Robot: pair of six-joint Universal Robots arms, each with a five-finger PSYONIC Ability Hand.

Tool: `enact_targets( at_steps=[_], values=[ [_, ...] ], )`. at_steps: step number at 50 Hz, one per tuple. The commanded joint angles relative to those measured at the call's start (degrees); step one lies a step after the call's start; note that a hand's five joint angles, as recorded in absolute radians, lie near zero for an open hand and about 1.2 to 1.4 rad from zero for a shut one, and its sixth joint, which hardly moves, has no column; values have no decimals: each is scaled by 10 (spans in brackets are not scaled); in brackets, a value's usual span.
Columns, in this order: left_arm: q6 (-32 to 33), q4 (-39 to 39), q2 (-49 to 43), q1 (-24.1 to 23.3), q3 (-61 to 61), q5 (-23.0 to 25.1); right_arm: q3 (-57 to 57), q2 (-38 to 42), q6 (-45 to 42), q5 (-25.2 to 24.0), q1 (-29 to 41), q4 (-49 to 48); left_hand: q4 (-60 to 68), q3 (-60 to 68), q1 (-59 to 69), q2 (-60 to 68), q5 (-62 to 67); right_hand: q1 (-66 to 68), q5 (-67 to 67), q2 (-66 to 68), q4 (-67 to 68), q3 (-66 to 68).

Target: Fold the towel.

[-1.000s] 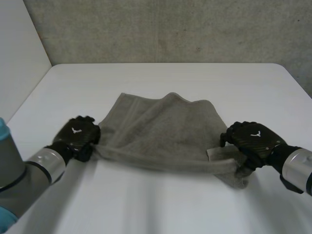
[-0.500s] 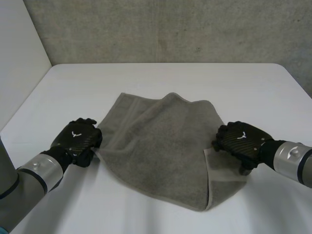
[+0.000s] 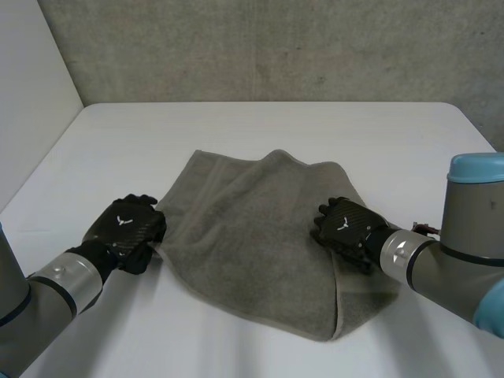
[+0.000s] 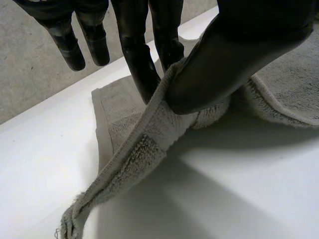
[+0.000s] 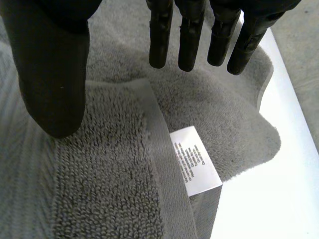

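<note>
The grey towel (image 3: 252,236) lies on the white table (image 3: 260,134), with only its right near part folded over and its far edge rumpled. My left hand (image 3: 126,228) is at the towel's left edge. In the left wrist view the thumb (image 4: 224,55) and a finger pinch that edge (image 4: 164,114) and lift it a little off the table. My right hand (image 3: 346,228) is over the towel's right part. In the right wrist view its fingers (image 5: 192,30) are straight and apart from the thumb, above the towel's hem and a white label (image 5: 195,160).
A grey concrete wall (image 3: 276,47) runs behind the table. Bare table top lies on all sides of the towel, widest at the far side and in front of my left arm (image 3: 47,291). My right arm (image 3: 457,260) comes in from the right.
The towel's lifted near edge has come down flat. My right hand has let go, opened and moved left onto the towel. The left hand has barely moved.
</note>
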Motion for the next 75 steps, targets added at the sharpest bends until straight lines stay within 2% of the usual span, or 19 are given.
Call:
enact_targets(
  at_steps=[1,11,14,16,17,26,29,36,41,43,46,48,66,75],
  values=[
    [0,0,0,0,-2,0,-26,26,-26,33,2,8,-32,-26,50,56,43,-22,-3,-37,-31,-19],
    [1,0,2,1,-2,0,-31,26,-42,35,-2,46,-32,-26,50,56,43,50,70,36,-31,-19],
    [1,0,3,1,-2,0,-29,24,-42,34,-6,63,-32,-26,50,56,43,129,149,115,-31,-19],
    [0,0,3,1,-2,0,-26,16,-42,33,-11,78,-32,-26,50,56,43,231,251,217,-31,-19],
    [0,0,3,1,-2,0,-26,16,-42,33,-11,78,-32,-26,50,56,43,232,251,217,-31,-19],
    [1,0,3,2,-2,0,31,-90,-29,12,-40,95,-32,-26,50,56,43,435,455,420,-31,-19],
    [1,0,3,2,-2,0,62,-114,-17,-4,-58,96,-32,-26,50,56,43,450,470,436,-31,-19],
    [1,0,3,2,-2,1,116,-134,-13,-40,-107,97,-32,-26,50,56,43,429,448,414,-31,-19],
    [0,1,3,1,-2,1,133,-133,-10,-51,-122,95,-32,-26,50,56,43,307,327,293,-31,-19],
    [0,0,3,0,-2,1,144,-133,-9,-52,-122,90,-32,-26,50,56,43,220,240,206,-31,-19],
    [0,0,3,0,-2,0,148,-134,-9,-53,-119,90,-32,-26,50,56,43,173,193,158,-31,-19],
    [1,0,3,0,-3,1,153,-134,-9,-53,-116,89,-32,-26,50,56,43,76,95,61,-31,-19],
    [0,0,3,-1,-5,0,187,-166,-17,-69,-107,90,-32,-26,50,56,43,65,85,51,-31,-19],
    [0,0,3,-1,-5,1,190,-165,-18,-57,-99,92,-32,-26,50,56,43,67,87,52,-31,-19]
  ],
)
